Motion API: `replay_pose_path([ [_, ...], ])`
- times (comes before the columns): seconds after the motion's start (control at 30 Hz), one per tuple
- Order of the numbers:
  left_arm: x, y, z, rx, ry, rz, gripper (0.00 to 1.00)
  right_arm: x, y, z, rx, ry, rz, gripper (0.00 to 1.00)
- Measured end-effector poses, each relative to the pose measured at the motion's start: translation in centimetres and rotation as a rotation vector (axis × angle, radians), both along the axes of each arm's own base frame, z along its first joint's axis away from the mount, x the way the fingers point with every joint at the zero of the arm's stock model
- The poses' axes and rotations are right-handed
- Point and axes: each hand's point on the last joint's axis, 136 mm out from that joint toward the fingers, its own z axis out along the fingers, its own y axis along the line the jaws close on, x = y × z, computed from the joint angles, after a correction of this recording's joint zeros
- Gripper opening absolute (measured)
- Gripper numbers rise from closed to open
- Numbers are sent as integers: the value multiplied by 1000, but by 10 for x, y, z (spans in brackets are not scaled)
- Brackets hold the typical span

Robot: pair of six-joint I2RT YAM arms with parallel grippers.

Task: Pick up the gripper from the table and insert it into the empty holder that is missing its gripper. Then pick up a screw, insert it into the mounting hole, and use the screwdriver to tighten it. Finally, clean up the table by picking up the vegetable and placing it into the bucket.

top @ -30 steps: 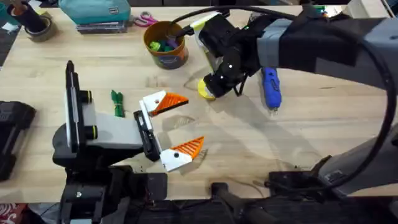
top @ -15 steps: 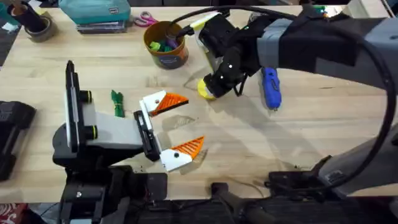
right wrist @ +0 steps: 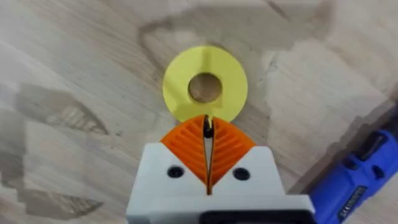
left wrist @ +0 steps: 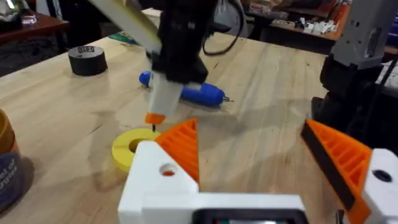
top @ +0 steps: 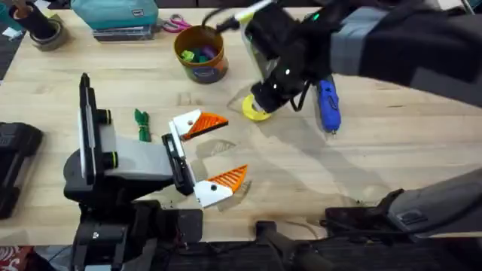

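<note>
My left gripper (top: 226, 150) lies open near the table's front, and both of its white finger blocks (top: 184, 123) carry ribbed orange wedges (left wrist: 185, 146). A mounting hole (left wrist: 166, 169) shows in the farther block. Just above the yellow disc (top: 256, 111) hangs my right gripper (top: 265, 98), its orange pads (right wrist: 186, 146) pressed together on a small dark screw (right wrist: 207, 129). To its right lies the blue screwdriver (top: 327, 105). The green vegetable (top: 141, 124) is on the table left of my left gripper. At the back stands the orange bucket (top: 201, 54) with coloured bits inside.
A black tape roll (top: 45, 34), a teal case (top: 113, 15) and scissors (top: 177, 24) line the back edge. A black device (top: 15, 162) sits at the left edge. Bare wood lies to the front right of the screwdriver.
My right arm has risen toward the camera, and its gripper has come up off the yellow disc, whose hole now shows. The left arm has not moved.
</note>
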Motion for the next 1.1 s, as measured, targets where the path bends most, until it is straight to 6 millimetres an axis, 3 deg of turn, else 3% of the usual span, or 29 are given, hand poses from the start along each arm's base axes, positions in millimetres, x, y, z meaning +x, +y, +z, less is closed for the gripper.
replay_pose_path([
  [0.33,0,0,0,0,0,0,985,4,2,84,50,-68,-1,5],
  [0.63,0,0,0,0,0,0,985,-2,-2,147,63,-95,20,5],
  [0.87,0,0,0,0,0,0,986,-5,-5,177,86,-124,22,5],
  [1.1,0,0,0,0,0,0,986,-6,-6,180,83,-124,29,5],
])
